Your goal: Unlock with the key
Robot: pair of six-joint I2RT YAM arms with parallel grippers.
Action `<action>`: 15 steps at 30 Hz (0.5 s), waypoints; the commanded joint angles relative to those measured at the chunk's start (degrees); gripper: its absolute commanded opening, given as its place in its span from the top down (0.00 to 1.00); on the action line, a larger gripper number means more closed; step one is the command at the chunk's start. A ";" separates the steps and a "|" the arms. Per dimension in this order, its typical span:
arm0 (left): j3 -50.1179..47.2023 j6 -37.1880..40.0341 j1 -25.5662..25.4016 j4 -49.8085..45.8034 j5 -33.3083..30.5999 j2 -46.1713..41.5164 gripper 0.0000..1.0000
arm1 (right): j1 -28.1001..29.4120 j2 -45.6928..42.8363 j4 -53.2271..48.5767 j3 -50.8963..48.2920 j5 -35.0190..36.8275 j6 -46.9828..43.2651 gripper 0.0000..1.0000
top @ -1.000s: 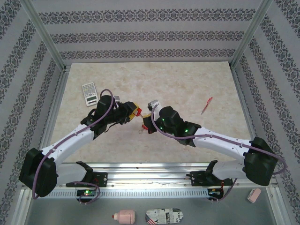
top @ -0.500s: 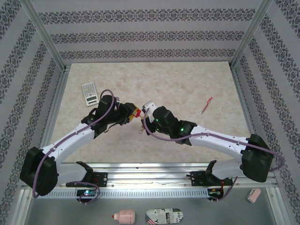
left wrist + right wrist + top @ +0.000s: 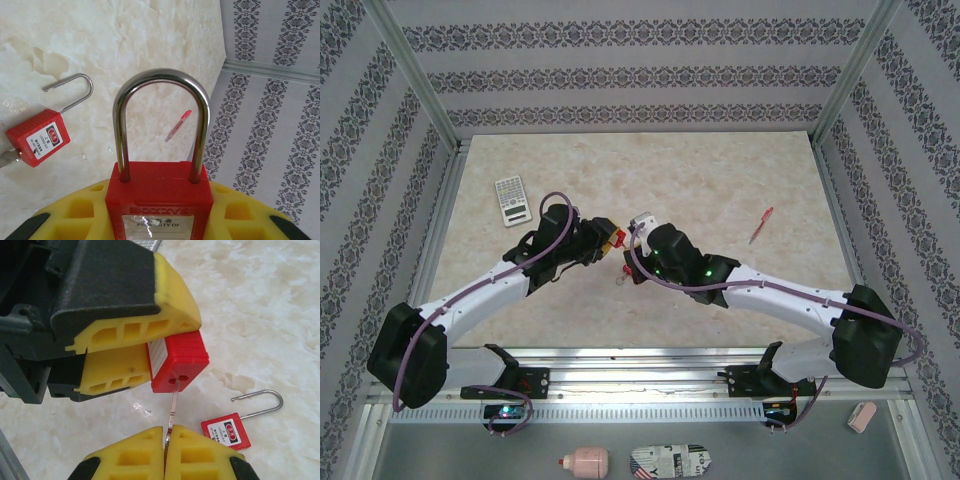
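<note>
The left tool (image 3: 159, 220) was clamped on the body of a red plastic padlock (image 3: 179, 360) with a steel shackle. Its yellow fingers pressed the two side faces, so the shackle pointed away and the keyhole end stuck out free toward the other arm. That exposed keyhole was probably why the lock was held up off the pale marbled surface (image 3: 720, 170) rather than left lying flat. The right tool (image 3: 164, 442) was pressed together on a flat metal key (image 3: 173, 400), pinching its head with the blade standing straight out. The blade's tip met the keyhole near the centre of the right wrist view, though how deep it sat could not be told. In the top view both arms reached inward from the lower corners, their tools facing each other in the middle of the frame. A smaller red padlock (image 3: 37, 137), its shackle sprung open, lay on the surface at the left of the left wrist view.
</note>
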 commanded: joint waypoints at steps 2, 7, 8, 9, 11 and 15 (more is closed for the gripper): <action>1.53 -0.23 -6.13 7.86 14.20 -0.96 1.00 | -0.22 -1.75 12.20 4.24 -11.08 -1.28 1.00; 1.70 -0.01 -6.13 7.18 16.72 -1.07 1.00 | -0.45 -2.59 9.95 4.12 -12.13 -6.80 1.00; 2.10 0.27 -6.13 6.46 17.36 -1.02 1.00 | -0.45 -2.68 10.43 3.64 -12.89 -7.89 1.00; 3.12 1.32 -6.13 4.32 18.25 -0.94 1.00 | -0.41 -2.68 10.45 3.49 -13.21 -9.14 1.00; 4.94 3.92 -6.13 -0.96 18.63 -1.22 1.00 | -0.36 -2.47 9.53 3.77 -13.34 -10.60 1.00; 6.12 7.03 -6.13 -6.34 18.13 -2.39 1.00 | -1.52 -1.61 9.72 4.69 -15.90 -9.72 1.00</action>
